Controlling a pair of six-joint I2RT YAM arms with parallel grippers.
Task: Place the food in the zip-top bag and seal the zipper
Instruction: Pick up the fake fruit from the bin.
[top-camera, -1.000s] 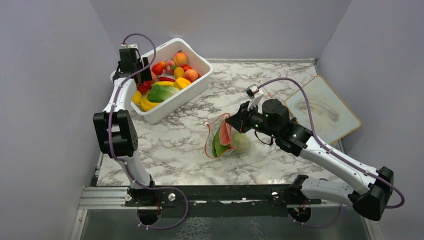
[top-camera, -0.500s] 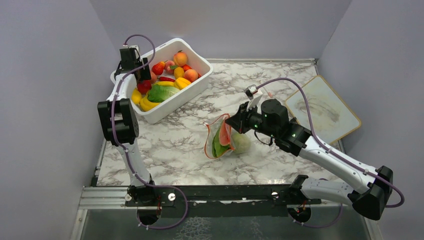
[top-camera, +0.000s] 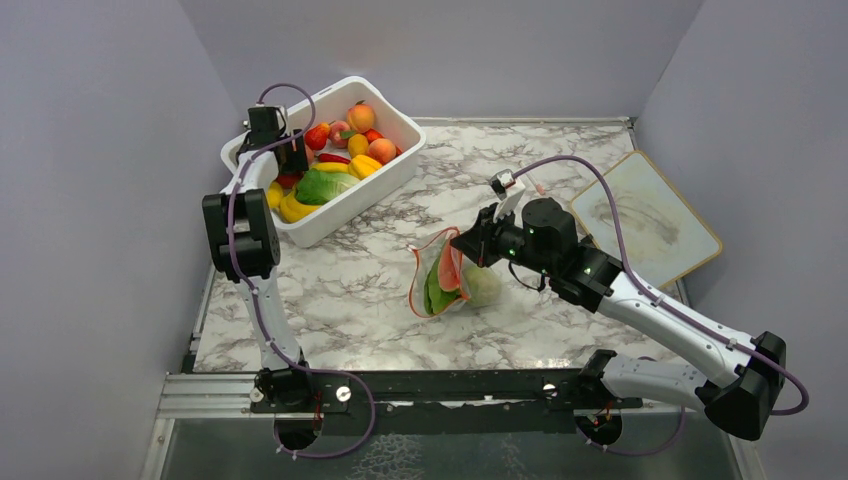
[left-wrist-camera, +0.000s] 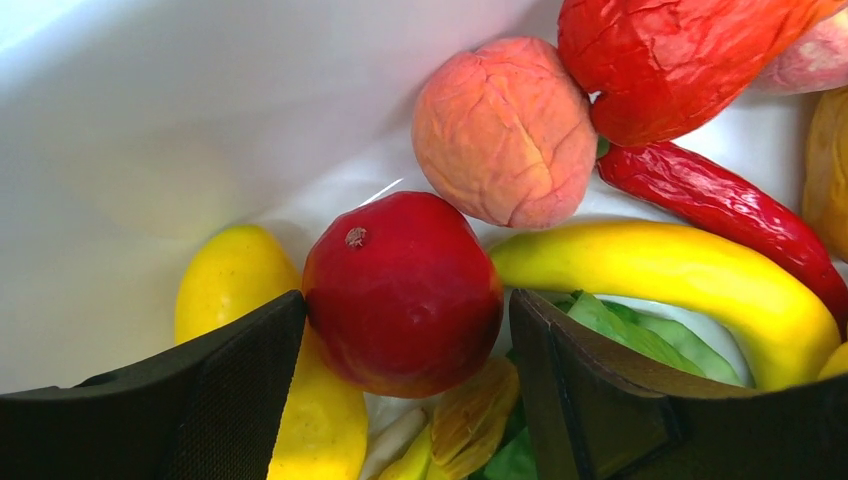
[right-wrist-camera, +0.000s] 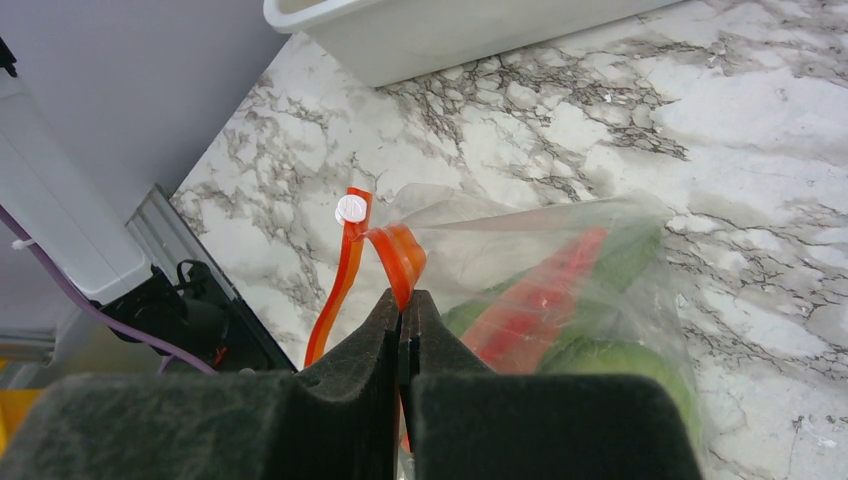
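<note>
Over the last second the left arm has been swinging further in over the white tub (top-camera: 352, 208), while the right arm is staying put. From above, the left end effector (top-camera: 284, 166) is dipping among the food (top-camera: 345, 150). The zip-top bag (top-camera: 452, 276) is lying mid-bench (top-camera: 340, 290), nearer the right arm. At the left wrist, its jaws are standing apart, straddling the red round fruit (left-wrist-camera: 400, 295) dead ahead. At the right wrist, the right end effector (right-wrist-camera: 405, 310) is pinching the zipper (right-wrist-camera: 345, 262), holding the bag's mouth up. No lettering is showing.
</note>
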